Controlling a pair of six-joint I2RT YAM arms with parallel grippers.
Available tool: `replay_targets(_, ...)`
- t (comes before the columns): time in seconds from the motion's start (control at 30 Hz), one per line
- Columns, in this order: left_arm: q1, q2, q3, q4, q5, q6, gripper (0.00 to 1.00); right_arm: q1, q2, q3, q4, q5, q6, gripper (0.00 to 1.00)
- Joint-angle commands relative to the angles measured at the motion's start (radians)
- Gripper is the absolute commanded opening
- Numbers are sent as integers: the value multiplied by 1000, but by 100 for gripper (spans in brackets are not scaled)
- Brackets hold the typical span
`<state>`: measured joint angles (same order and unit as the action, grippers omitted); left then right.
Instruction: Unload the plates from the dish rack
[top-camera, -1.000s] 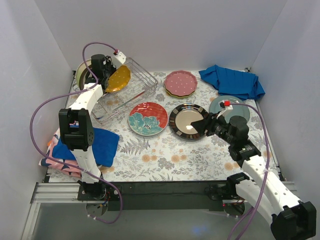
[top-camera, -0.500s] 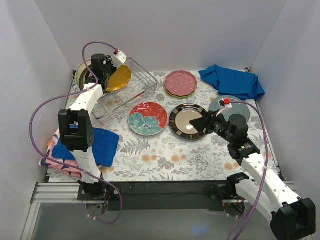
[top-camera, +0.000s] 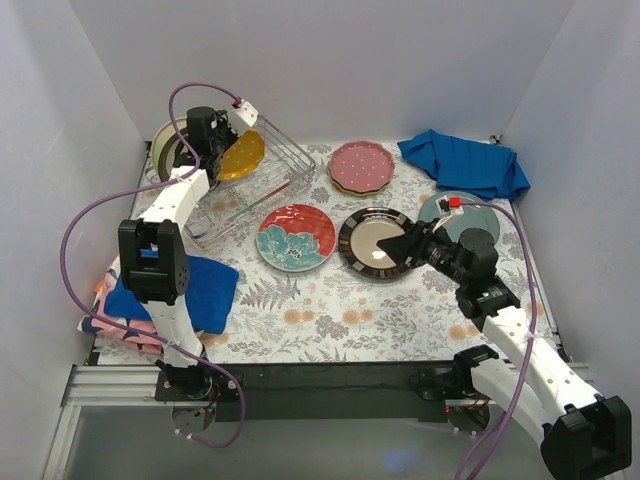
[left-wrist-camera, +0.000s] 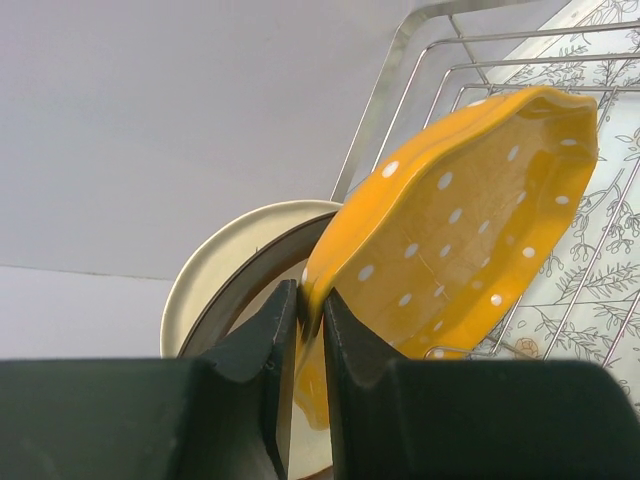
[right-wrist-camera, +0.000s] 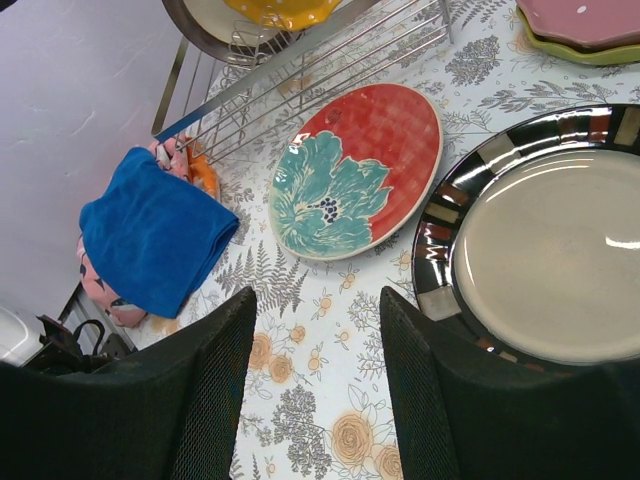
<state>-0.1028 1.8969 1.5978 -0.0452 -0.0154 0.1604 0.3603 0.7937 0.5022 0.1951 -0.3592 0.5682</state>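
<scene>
My left gripper (top-camera: 222, 150) is shut on the rim of the orange dotted plate (top-camera: 240, 157) and holds it tilted above the silver wire dish rack (top-camera: 262, 178); the plate also shows in the left wrist view (left-wrist-camera: 460, 230). A cream plate (left-wrist-camera: 235, 245) stands behind it in the rack. On the table lie the teal-red floral plate (top-camera: 296, 237), the dark-rimmed glossy plate (top-camera: 375, 242), the pink scalloped plate (top-camera: 361, 166) on a lime-green one, and the grey-teal plate (top-camera: 462, 212). My right gripper (top-camera: 398, 246) is open and empty above the dark-rimmed plate's right side.
A blue cloth (top-camera: 470, 162) lies at the back right. Another blue cloth (top-camera: 205, 290) lies on a pink patterned cloth (top-camera: 125, 330) at the front left. White walls enclose the flowered tablecloth (top-camera: 340, 310) on three sides.
My left gripper still holds the orange plate tilted. My right gripper is still over the dark-rimmed plate.
</scene>
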Motion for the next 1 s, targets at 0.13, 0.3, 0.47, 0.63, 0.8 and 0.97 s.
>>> replay_targets(0.13,-44,-131,73,139,28,-7,0,2,-7,39,66,-14,10,59)
replay_targets(0.3,-51,-142,60,156,-1,-7,0,0,-7,44,69,-17,13,59)
replay_targets(0.47,-54,-139,57,185,-3,-9,0,2,-8,45,70,-6,15,59)
replay_targets(0.63,-58,-133,51,212,-26,-25,0,0,51,117,93,-7,39,59)
replay_targets(0.8,-77,-151,44,226,-37,-19,0,2,143,216,116,-20,50,59)
replay_targets(0.97,-77,-162,51,225,-32,-12,0,2,229,288,135,-9,48,59)
